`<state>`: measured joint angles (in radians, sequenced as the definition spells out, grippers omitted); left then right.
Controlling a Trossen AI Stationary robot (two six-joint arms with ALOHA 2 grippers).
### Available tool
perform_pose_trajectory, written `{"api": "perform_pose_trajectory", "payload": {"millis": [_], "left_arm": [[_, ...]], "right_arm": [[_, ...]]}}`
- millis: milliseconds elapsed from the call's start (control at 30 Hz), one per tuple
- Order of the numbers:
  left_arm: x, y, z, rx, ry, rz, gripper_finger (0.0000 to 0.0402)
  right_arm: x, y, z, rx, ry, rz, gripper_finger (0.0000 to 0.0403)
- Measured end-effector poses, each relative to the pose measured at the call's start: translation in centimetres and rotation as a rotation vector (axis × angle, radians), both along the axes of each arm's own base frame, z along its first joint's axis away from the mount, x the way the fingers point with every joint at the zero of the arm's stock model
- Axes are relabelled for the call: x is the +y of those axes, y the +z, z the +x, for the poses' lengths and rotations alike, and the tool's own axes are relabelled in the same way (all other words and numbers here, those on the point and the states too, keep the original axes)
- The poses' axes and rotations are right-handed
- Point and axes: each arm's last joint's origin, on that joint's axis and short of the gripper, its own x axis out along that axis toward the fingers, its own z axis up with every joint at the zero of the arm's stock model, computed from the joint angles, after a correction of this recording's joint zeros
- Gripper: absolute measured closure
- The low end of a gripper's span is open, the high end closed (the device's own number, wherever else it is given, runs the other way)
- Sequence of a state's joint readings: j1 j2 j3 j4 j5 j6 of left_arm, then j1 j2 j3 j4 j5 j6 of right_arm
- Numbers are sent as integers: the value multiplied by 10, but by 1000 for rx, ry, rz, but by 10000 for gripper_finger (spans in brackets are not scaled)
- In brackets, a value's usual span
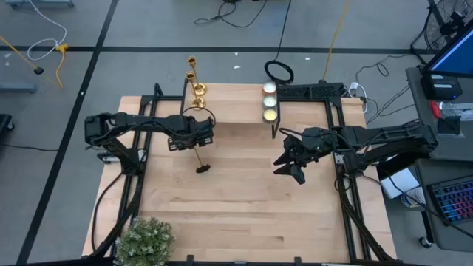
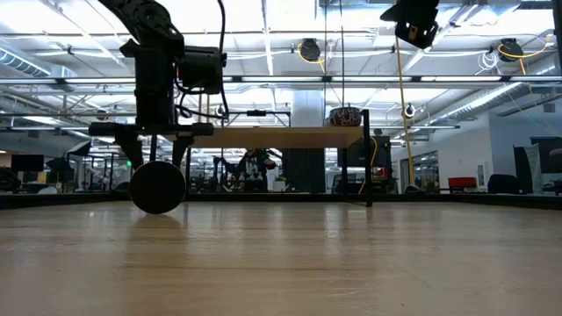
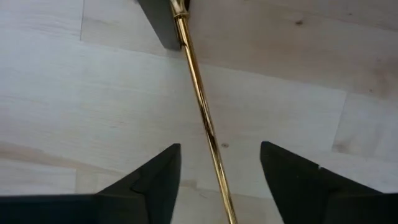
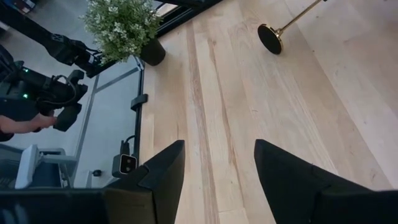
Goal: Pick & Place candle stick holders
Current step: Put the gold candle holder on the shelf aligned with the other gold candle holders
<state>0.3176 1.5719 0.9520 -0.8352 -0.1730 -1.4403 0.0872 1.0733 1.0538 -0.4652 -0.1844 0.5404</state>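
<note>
Three gold candle stick holders show in the high view: two stand upright close together at the table's far edge (image 1: 196, 81), and a third candlestick (image 1: 199, 155) lies tilted on the wood under the left gripper (image 1: 194, 137), its round base (image 1: 202, 168) toward the middle of the table. Three round candles (image 1: 270, 102) sit at the far edge, well apart from the holders, and one potted plant (image 1: 145, 240) fills the near left corner. The left wrist view shows what the others cannot — the thin gold stem (image 3: 202, 112) runs between the two dark fingers (image 3: 155, 180), which stand apart on either side of it and do not touch it, so the jaws are open around the stem. The right gripper (image 1: 292, 166) hangs over the table's right half with its jaws apart and nothing between them; its wrist view takes in the base of the lying candlestick (image 4: 271, 38) and the plant (image 4: 122, 25). The wooden table (image 1: 244, 214) has broad bare boards across its middle and near side — room on all sides of the lying holder. From table height the base shows as a dark disc (image 2: 158, 187) resting on the wood.
</note>
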Motion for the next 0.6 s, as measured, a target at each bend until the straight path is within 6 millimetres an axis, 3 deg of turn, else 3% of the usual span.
{"api": "perform_pose_trajectory", "payload": {"millis": [300,433,600], "left_arm": [[-14,-1,6,-3,-40,20,252],[-25,-1,10,-6,-77,59,252],[-39,-1,9,13,-39,55,219]], "right_arm": [[0,0,0,-1,1,-2,215],[0,0,0,-1,1,-2,218],[0,0,0,0,-2,3,218]]}}
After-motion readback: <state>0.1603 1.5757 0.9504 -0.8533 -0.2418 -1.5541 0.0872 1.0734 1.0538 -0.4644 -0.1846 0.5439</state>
